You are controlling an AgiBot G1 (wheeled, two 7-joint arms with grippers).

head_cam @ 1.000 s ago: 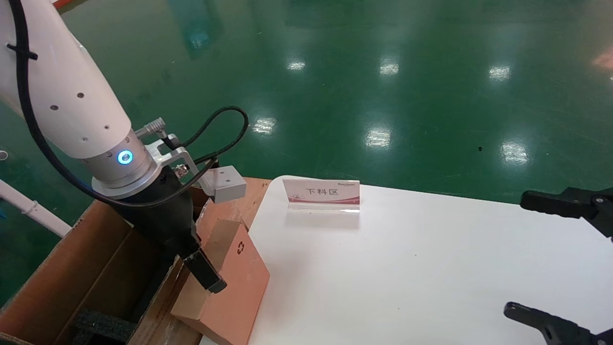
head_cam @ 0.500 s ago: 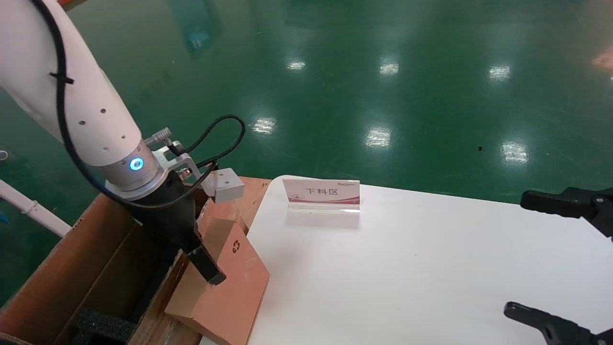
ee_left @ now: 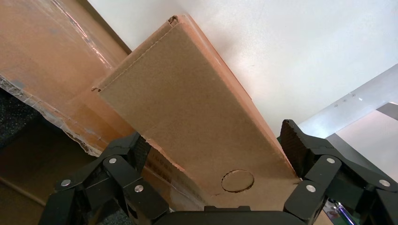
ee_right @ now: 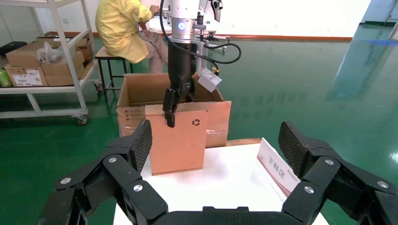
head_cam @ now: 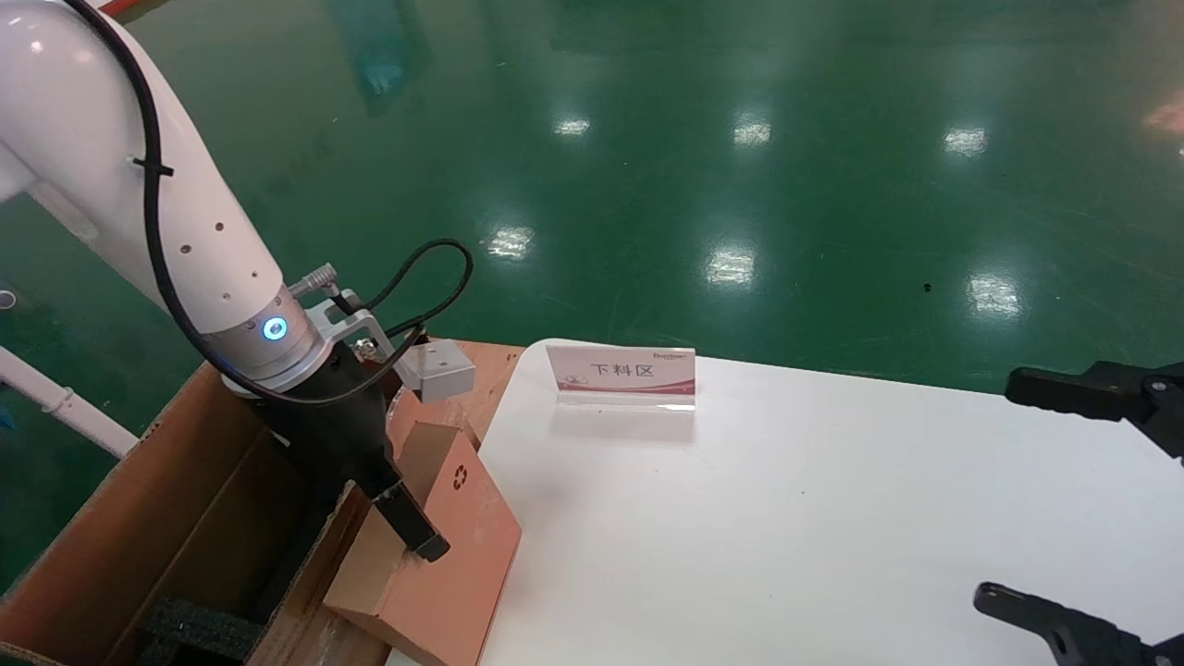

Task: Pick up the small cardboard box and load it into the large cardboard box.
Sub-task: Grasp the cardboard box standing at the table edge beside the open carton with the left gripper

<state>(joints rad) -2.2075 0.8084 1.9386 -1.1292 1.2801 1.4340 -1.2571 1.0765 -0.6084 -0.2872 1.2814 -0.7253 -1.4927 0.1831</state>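
Landmark: large cardboard box (head_cam: pixel 139 518), open-topped, standing off the left edge of the white table (head_cam: pixel 832 518); black foam (head_cam: pixel 199 629) visible inside.

Small cardboard box: small cardboard box (head_cam: pixel 435 546) tilted, leaning against the table-side wall and flap of the large cardboard box, lower end at the table edge; recycling symbol facing up; not yet inside.

Left gripper: left gripper (head_cam: pixel 407 527) above the table-side wall of the large cardboard box, fingers (ee_left: pixel 293 147) open across the upper edge of the small cardboard box, one on each broad face.

Right gripper: right gripper (head_cam: pixel 1082 499) parked well away from the large cardboard box, over the far side of the table, fingers (ee_right: pixel 141 140) spread wide and holding nothing.

Sign: white placard (head_cam: pixel 622 375) upright on the table, clear of the large cardboard box.

Step in hand: judged as transfer, grasp not yet made, carton leaning at the rim.

Next move: probably close the fingers on the carton, lift until the lower end clears wall and flap, carry over the opening, lower onto the foam, then release; flap snagging the likeliest trouble.
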